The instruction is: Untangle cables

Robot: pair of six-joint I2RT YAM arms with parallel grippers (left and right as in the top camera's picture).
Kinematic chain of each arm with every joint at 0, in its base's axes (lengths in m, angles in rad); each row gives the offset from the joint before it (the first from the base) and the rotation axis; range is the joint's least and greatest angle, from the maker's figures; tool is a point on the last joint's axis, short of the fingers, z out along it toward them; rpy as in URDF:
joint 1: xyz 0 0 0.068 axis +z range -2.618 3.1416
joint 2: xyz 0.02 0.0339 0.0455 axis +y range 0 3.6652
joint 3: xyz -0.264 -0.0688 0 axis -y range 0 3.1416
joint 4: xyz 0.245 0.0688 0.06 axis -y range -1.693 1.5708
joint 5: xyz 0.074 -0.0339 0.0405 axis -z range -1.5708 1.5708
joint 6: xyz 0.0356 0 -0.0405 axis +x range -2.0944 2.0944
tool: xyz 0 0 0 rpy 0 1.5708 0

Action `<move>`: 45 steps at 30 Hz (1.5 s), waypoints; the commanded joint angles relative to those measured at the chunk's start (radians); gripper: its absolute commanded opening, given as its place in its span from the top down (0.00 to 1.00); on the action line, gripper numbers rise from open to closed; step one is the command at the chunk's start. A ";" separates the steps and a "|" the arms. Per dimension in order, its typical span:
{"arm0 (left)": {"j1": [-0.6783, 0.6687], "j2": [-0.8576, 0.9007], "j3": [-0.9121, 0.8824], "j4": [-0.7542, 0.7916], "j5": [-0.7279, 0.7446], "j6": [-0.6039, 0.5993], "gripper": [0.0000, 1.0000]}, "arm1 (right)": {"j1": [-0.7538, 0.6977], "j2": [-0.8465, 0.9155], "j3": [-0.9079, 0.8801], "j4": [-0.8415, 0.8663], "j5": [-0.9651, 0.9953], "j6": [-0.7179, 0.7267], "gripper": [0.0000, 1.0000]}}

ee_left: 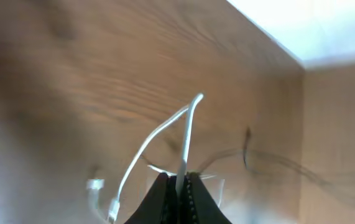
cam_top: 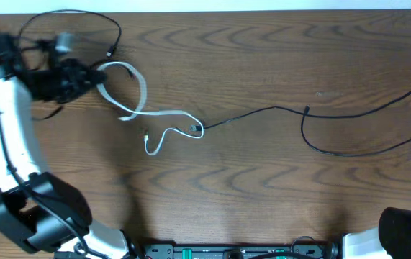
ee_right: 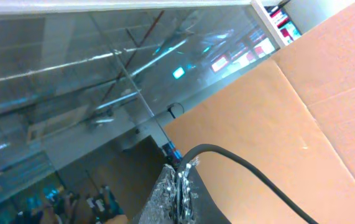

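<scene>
- A dark wooden table (cam_top: 277, 65) is filling the overhead view, with the cables lying across it from the left side to the right edge.
- The left gripper (ee_left: 178, 186) is pinching the white cable (cam_top: 142, 93) between closed fingers, at its loop on the table's left side.
- The white cord's far end is meeting a long black cable (cam_top: 263, 111) near the middle. I cannot tell whether they are knotted or only touching.
- Another black cable (cam_top: 83, 13) is looping beside the left gripper at the far edge.
- The right gripper (ee_right: 180, 183) is sitting clenched on a black cable, pointing away from the table.
- Probably best: drawing the white cord slowly leftward and low while watching that junction. If the black line drags along, the right arm could be pinning it.
</scene>
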 commanded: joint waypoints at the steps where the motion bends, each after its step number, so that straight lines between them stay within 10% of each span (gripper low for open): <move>1: 0.142 -0.024 0.006 0.001 -0.149 -0.241 0.93 | -0.013 0.009 0.002 0.005 0.018 -0.032 0.99; 15: 0.373 -0.022 0.006 0.011 -0.690 -0.665 0.93 | -0.027 0.020 0.001 0.005 0.016 -0.032 0.99; 18: 0.367 -0.022 0.006 0.076 -0.296 -0.458 0.93 | -0.026 0.020 0.001 -0.014 -0.060 -0.006 0.99; 20: 0.351 -0.022 0.006 0.116 0.452 -0.109 0.93 | -0.026 0.020 0.000 -0.035 -0.168 0.002 0.99; 22: 0.327 -0.022 0.011 0.098 0.676 -0.087 0.93 | -0.026 0.020 0.000 -0.041 -0.227 0.002 0.99; 28: 0.197 -0.034 0.017 0.101 0.667 -0.145 0.93 | -0.026 0.020 0.000 -0.064 -0.360 0.007 0.99; 39: -0.031 -0.034 0.017 0.040 0.206 -0.308 0.93 | -0.024 0.020 -0.034 -0.099 -0.367 0.070 0.99; 45: -0.323 -0.033 0.016 -0.016 0.048 -0.309 0.93 | 0.005 0.020 -0.039 -0.119 -0.691 0.304 0.99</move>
